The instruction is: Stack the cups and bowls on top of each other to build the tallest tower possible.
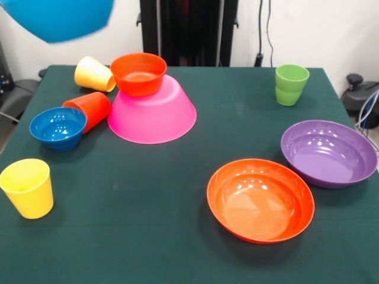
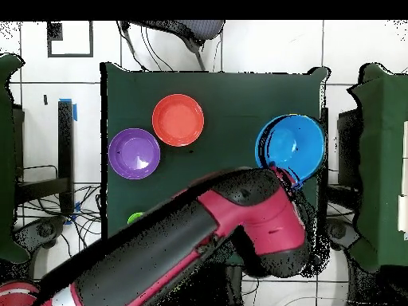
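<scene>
While the medium blue bowl [image 2: 291,147] is carried high above the table [image 1: 177,236], seemingly gripped at its rim though the jaws' state cannot be told, the pink bowl [image 1: 152,111] with small orange bowl [image 1: 138,73] is seen well below, aside.

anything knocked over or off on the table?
Two cups lie on their sides at the pink bowl: the yellow cup and the orange-red cup, the latter against the small blue bowl. The medium blue bowl is up off the table.
</scene>
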Robot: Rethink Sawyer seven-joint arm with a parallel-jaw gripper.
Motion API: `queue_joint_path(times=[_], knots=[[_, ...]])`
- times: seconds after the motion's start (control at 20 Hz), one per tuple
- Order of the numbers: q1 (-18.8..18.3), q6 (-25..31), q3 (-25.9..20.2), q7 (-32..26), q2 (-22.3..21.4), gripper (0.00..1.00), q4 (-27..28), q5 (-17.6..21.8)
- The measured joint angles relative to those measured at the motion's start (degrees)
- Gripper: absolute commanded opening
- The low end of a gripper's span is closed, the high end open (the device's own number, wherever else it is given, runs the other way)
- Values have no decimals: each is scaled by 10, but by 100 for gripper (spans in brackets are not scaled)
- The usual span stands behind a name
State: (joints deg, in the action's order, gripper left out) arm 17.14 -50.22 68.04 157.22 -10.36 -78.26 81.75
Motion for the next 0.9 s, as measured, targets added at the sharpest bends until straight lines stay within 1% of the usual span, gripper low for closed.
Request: queue_joint_path(times=[0.2,0.35,0.7,0.9], knots=[[-7,19,-1,-65,-24,0,-26,-9],[-7,31,-2,-84,-28,0,-37,-15],[-6,56,-12,-87,-28,0,-53,-24],[-3,64,-19,-87,-19,0,-56,-24]])
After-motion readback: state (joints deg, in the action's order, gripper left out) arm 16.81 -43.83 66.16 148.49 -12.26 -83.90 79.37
